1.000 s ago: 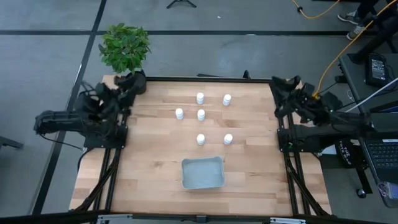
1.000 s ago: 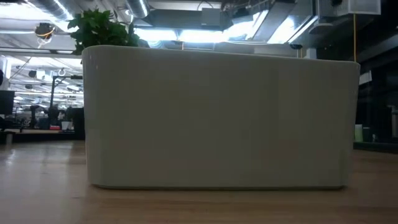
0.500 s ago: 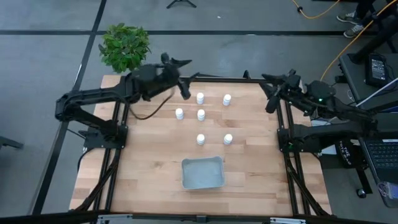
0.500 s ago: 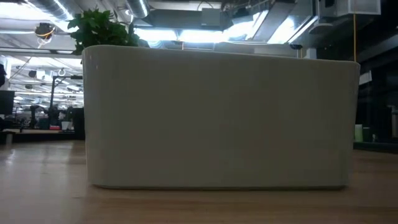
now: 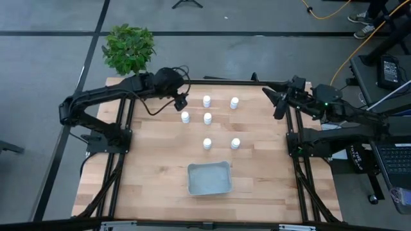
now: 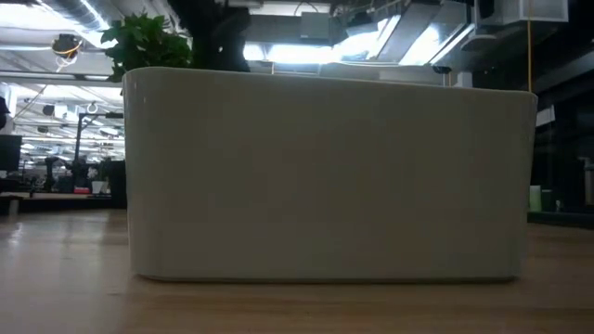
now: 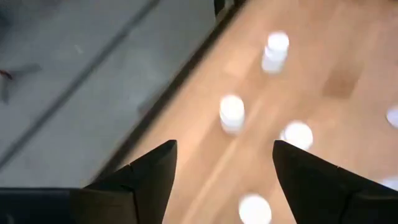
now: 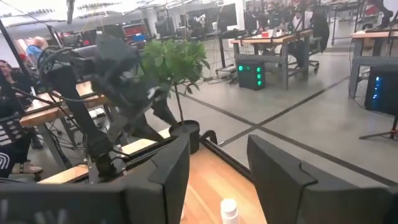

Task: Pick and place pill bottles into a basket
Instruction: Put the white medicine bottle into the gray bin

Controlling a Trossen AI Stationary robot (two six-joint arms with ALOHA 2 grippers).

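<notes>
You have six pill bottles standing upright on the bench (image 5: 154, 186), grouped in the far half around its middle and all apart from one another: two side by side nearest the far edge (image 5: 207, 101) (image 5: 234, 102), two a little nearer (image 5: 185, 117) (image 5: 208, 118), and two closest to the basket (image 5: 207, 144) (image 5: 236, 144). The basket (image 5: 209, 178) sits toward the near edge of the bench, about midway between the left and right edges, and holds no bottles; in the low view its pale side wall (image 6: 325, 176) fills most of the picture. Your left gripper (image 5: 182, 100) is extended over the far-left part of the bench, just beside the left-hand bottles of the far group and not touching any of them; the left wrist view shows its fingers (image 7: 149, 171) spread apart with nothing between them, looking down on six bottles and the far edge of the bench. Your right gripper (image 5: 277, 102) hovers at the far-right corner of the bench, well apart from the bottles; the right wrist view shows its fingers (image 8: 277, 168) spread apart and empty, with one bottle cap (image 8: 229, 210) visible between them farther off. A potted plant (image 5: 129, 48) stands at the far-left corner.
</notes>
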